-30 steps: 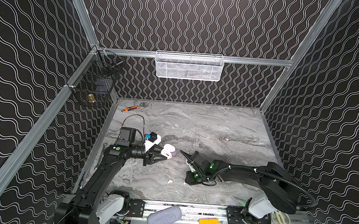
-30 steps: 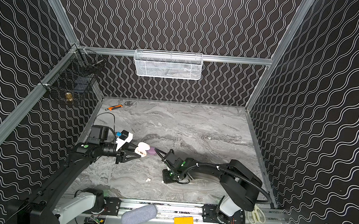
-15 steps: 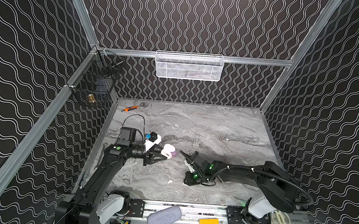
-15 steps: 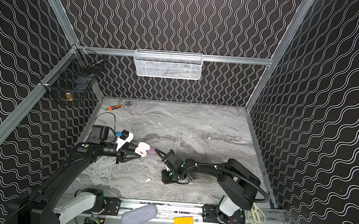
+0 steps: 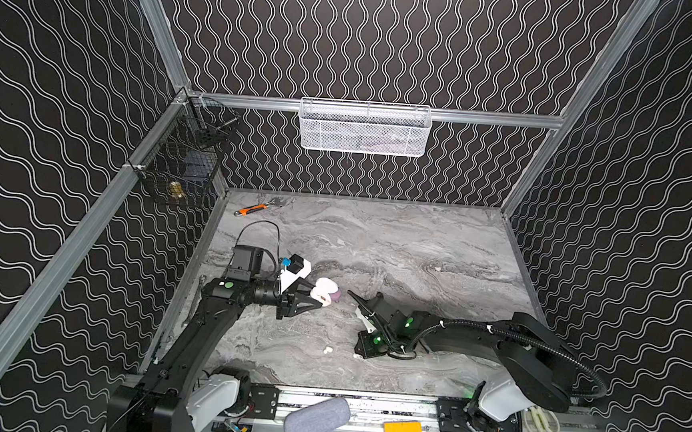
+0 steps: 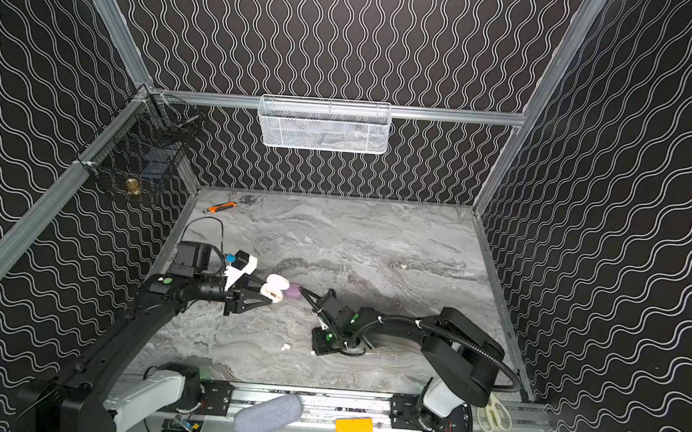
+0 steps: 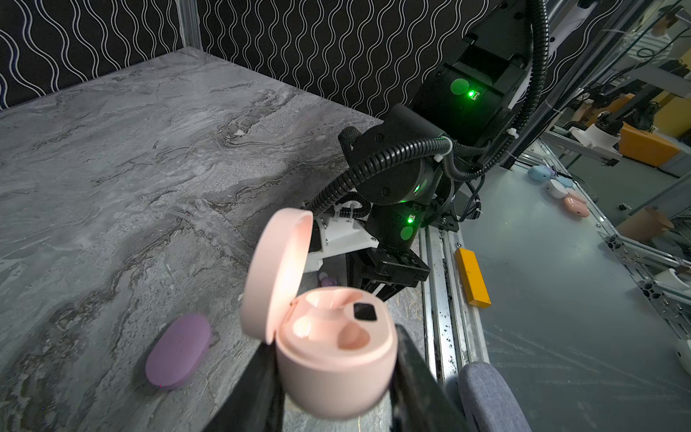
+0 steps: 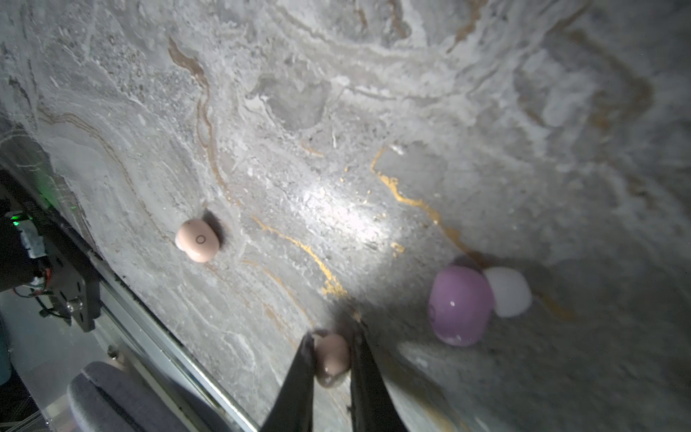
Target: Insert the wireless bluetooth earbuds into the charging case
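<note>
Pale-pink earbud [image 8: 332, 360] pinched at the tabletop [image 8: 374, 112] by your right gripper [image 8: 332, 338], lower centre in both top views: pick-up looks the step in hand, so next carry it to the open, empty charging case [image 7: 329, 374] your left gripper [image 7: 336, 342] clamps left of centre.

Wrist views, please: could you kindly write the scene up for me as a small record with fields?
left pincer: shut on the open pink charging case
case wells: both empty
right pincer: shut on a pink earbud
second pink earbud: loose on the marble table, apart from the pincer
lilac earbud: loose on the table, white tip showing
lilac case: closed, lying on the table
</note>
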Robot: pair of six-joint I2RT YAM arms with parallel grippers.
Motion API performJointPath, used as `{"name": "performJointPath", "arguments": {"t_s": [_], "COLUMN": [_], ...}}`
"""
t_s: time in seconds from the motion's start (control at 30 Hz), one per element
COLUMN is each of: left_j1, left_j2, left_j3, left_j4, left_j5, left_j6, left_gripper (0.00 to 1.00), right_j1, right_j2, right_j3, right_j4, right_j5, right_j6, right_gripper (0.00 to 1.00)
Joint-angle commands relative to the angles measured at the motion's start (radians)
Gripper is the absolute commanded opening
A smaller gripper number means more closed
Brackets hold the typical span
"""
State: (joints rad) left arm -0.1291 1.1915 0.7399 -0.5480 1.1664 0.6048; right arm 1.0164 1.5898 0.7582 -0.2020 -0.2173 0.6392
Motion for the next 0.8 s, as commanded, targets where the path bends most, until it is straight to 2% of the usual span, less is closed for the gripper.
{"name": "performJointPath", "arguments": {"t_s": [0.0,0.07,0.23,0.53,0.77], "left_j1": [0.003,0.002,0.002,0.002,0.002], "left_j2": [-0.005,-0.008,-0.003,0.003,-0.008], "left_j3": [0.001,0.002,0.001,0.002,-0.002], "left_j4": [0.019,0.019,0.019,0.019,0.019], "left_j5": [0.007,0.007,0.013,0.013,0.009], "left_j6": [-0.006,-0.007,-0.004,-0.002,-0.004], "left_gripper": [0.04,0.04,0.04,0.04,0.04], "right_j1": [-0.002,-0.002,-0.001,0.016,0.017], "right_j2": [0.0,-0.01,-0.048,-0.043,-0.019], "right_j3": [0.007,0.01,0.003,-0.008,-0.005], "right_j4": [-0.026,-0.032,-0.049,-0.036,-0.034], "right_j5": [0.017,0.019,0.027,0.012,0.013], "right_j6": [-0.007,-0.004,0.009,0.02,0.017], "right_gripper": [0.3,0.35,0.38,0.37,0.33]}}
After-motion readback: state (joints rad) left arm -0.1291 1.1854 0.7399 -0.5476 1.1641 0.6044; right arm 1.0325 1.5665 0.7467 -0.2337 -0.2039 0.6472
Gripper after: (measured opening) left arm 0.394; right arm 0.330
